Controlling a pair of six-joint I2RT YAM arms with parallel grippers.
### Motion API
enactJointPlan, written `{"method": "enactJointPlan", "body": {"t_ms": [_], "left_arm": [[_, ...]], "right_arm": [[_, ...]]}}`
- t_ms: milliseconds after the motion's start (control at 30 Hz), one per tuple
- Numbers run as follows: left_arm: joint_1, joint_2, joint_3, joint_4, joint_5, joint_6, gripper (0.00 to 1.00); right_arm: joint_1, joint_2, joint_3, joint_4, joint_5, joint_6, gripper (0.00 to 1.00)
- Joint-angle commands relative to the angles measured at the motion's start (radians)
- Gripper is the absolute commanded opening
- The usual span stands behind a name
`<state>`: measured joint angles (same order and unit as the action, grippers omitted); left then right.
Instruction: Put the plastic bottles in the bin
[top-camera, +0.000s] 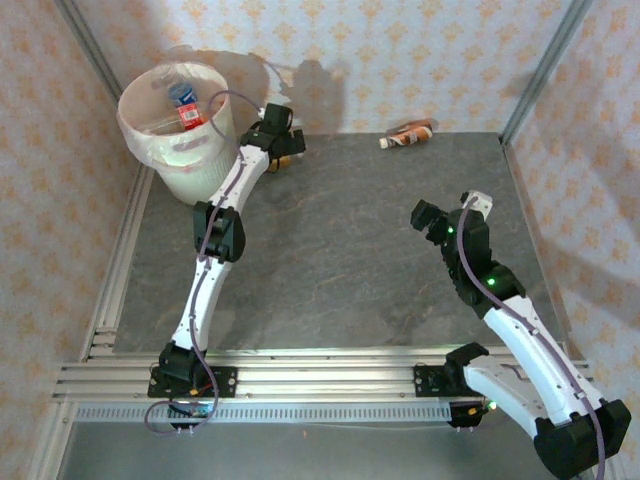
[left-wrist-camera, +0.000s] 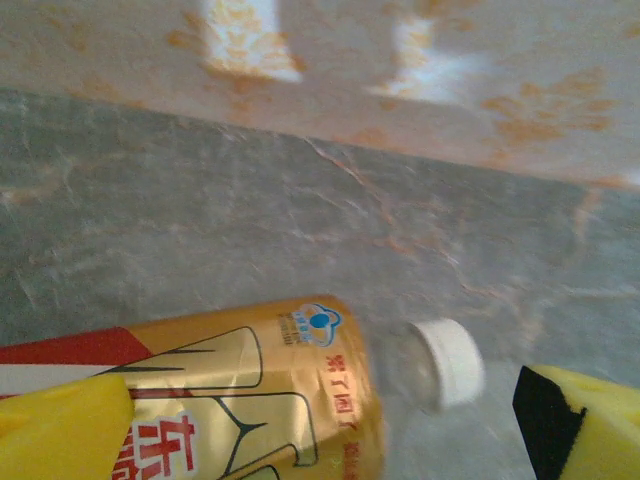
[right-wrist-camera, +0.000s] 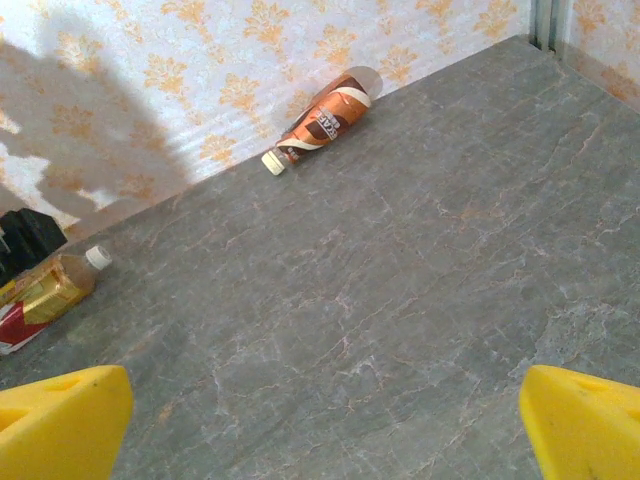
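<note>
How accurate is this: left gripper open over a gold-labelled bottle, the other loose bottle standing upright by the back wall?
One error: the other bottle lies on its side by the back wall; see the right wrist view.

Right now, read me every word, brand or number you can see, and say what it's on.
"东", it seems: big red character on the gold bottle, cut off at the picture's edge.
Its small red characters and blue logo: too blurred.
On the brown bottle: too small.
On the red-labelled bottle in the bin: unreadable.
</note>
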<state>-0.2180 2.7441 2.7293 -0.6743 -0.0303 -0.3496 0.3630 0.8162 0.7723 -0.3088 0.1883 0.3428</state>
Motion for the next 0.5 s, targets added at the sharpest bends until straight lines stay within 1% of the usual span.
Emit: {"method": "enactJointPlan", "body": {"t_ms": [0, 67, 167, 267, 333, 467], "left_arm": [[0.019, 0.016, 0.066, 0.026, -0.012, -0.072, 1.0], [0.035, 0.029, 0.059, -0.006, 0.048, -0.127, 1.0], [0.025, 0.009, 0.006, -0.054, 0.129, -0.147, 1.0], [0.004, -0.054, -0.128, -0.061, 0.221, -0.178, 1.0], [-0.015, -0.101, -0.228, -0.052, 0.252, -0.214, 1.0], [-0.063, -0.196, -0.4, -0.033, 0.293, -0.241, 1.0]], "right_arm": [[-0.003, 0.001, -0.008, -0.013, 0.038, 0.0, 0.99], [-0.003, 0.007, -0.01, -0.009, 0.042, 0.002, 0.99], [-0.003, 0.02, -0.015, 0.0, 0.045, 0.01, 0.99], [-0.003, 0.039, -0.007, 0.004, 0.041, 0.012, 0.99], [-0.003, 0.048, 0.006, 0.003, 0.032, 0.016, 0.99], [-0.003, 0.049, 0.003, 0.011, 0.028, 0.024, 0.99]]}}
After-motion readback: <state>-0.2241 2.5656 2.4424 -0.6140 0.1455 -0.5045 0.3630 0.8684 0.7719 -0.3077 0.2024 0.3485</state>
